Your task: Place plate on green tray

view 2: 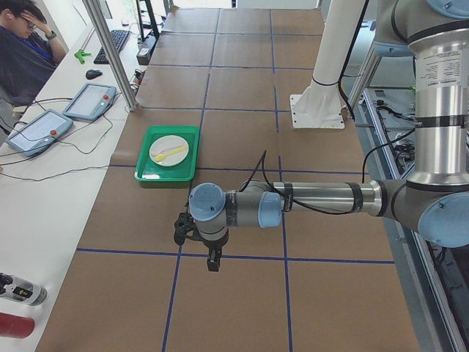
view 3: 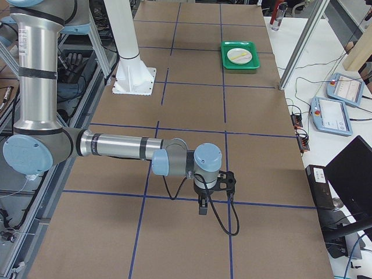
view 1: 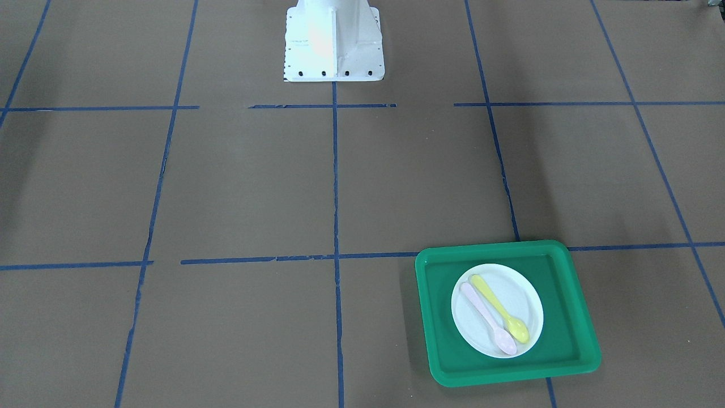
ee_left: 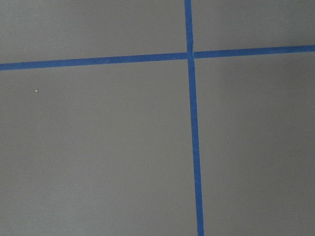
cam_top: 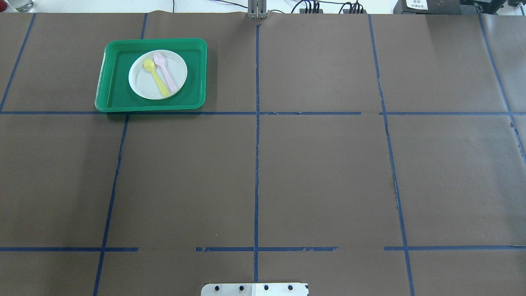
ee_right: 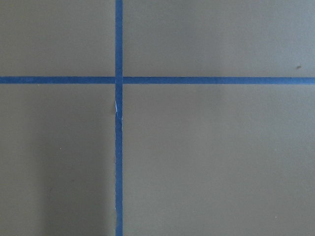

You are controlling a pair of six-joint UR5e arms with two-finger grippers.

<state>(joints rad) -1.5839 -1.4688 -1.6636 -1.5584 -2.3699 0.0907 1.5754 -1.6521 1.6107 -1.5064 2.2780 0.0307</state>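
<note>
You are sitting at a white side desk where two teach pendants are lying; blue tape lines are crossing the brown table covering in a grid beside you.

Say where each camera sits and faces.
Front-facing: across the table, facing the robot; base shows.
Overhead: behind the robot, looking down; base edge.
Exterior left: left table end; left arm, left pincer.
Exterior right: right table end; right arm, right pincer.
Left wrist: down onto taped table; no body.
Right wrist: likewise.
Exteriors share the green tray and plate.
</note>
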